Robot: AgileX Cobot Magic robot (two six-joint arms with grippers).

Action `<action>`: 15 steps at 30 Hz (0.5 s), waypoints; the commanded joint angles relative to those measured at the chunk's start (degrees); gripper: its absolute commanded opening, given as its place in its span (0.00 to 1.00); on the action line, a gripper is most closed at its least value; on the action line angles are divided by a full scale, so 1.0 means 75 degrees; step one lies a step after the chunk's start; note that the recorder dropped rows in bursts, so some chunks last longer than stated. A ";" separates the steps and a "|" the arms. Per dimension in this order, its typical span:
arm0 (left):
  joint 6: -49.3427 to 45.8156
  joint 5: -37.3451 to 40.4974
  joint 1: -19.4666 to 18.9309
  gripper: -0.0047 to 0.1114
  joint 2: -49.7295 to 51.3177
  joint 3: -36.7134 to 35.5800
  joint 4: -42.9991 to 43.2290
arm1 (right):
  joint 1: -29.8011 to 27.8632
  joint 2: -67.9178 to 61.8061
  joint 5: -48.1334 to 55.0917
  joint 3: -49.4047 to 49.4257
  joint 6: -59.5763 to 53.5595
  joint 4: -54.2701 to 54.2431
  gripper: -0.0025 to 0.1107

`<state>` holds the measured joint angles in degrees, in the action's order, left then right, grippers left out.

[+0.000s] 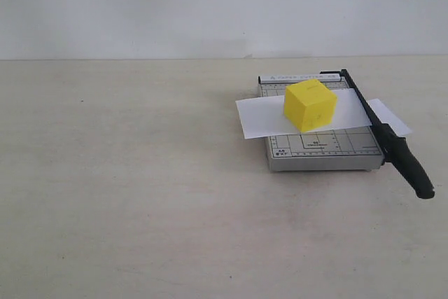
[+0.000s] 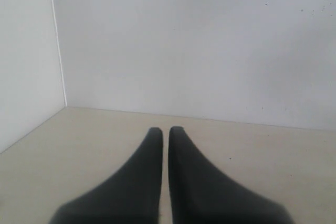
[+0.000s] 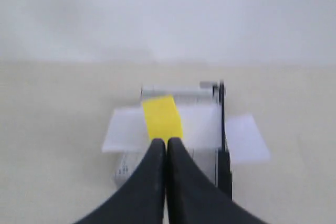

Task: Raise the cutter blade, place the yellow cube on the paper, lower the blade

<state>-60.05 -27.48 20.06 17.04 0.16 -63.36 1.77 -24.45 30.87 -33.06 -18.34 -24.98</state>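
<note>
The yellow cube (image 1: 310, 104) rests on the white paper (image 1: 262, 117), which lies across the grey cutter base (image 1: 322, 150). The black cutter blade (image 1: 386, 138) lies down flat along the base's right edge, handle toward the front. In the right wrist view the right gripper (image 3: 166, 141) is shut and empty, held back from the yellow cube (image 3: 162, 118), the paper (image 3: 126, 129) and the blade (image 3: 222, 129). The left gripper (image 2: 163, 130) is shut with only a thin slit between its fingers, holding nothing, over bare table. Neither gripper shows in the exterior view.
A beige table (image 1: 126, 187) spreads wide to the left and front of the cutter. A white wall (image 1: 210, 5) closes the back. The left wrist view faces a wall corner (image 2: 58, 77).
</note>
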 commanded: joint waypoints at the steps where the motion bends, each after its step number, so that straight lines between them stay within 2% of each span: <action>1: -0.0027 -0.0001 -0.0020 0.08 0.0006 -0.0021 -0.0066 | 0.0012 0.2638 -0.1730 0.1340 -0.0954 -0.0050 0.02; 4: -0.0027 -0.0001 -0.0020 0.08 0.0006 -0.0021 -0.0066 | 0.0012 0.3260 -0.1725 0.1876 -0.1260 -0.0015 0.02; 10: -0.0027 -0.0018 -0.0020 0.08 -0.0059 -0.0021 -0.0066 | -0.0003 0.3218 -0.0517 0.1969 -0.1223 0.0501 0.02; 15: -0.0027 -0.0018 -0.0020 0.08 -0.0059 -0.0021 -0.0066 | -0.0003 0.3260 -0.0091 0.1969 -0.0632 0.0876 0.02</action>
<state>-60.05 -27.38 20.06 17.04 0.16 -63.50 1.77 -0.37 28.11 -18.68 -24.59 -21.18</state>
